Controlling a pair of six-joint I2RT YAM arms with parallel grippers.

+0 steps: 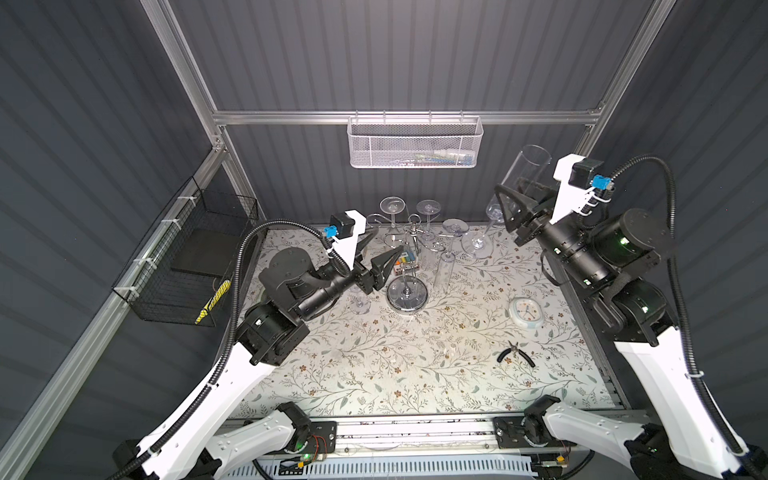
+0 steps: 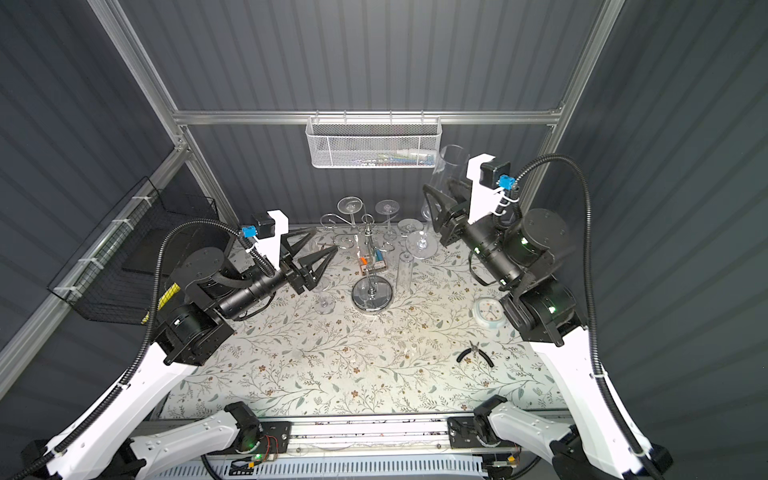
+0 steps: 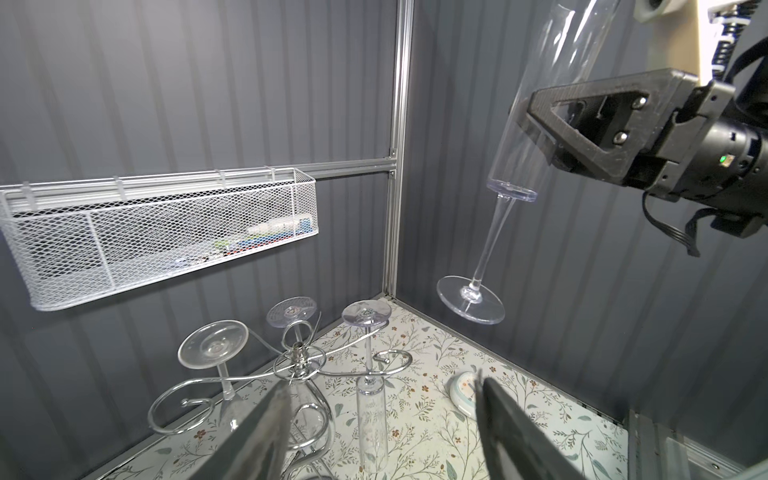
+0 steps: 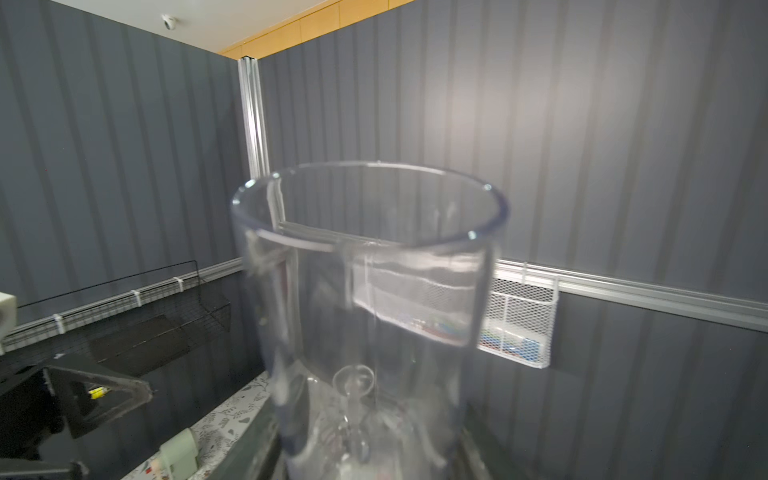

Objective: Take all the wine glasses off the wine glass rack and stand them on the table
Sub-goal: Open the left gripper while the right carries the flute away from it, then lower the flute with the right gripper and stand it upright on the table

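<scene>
Right gripper (image 3: 536,137): fingers closed partway around the bowl of the wine glass (image 3: 552,62), held upright, high and right of the rack (image 3: 299,361), clear of its arms. Left gripper (image 2: 324,240): spread wide, empty, just left of rack. Judgement: glass light, rigid, slick, fragile; grip bowl gently.
</scene>
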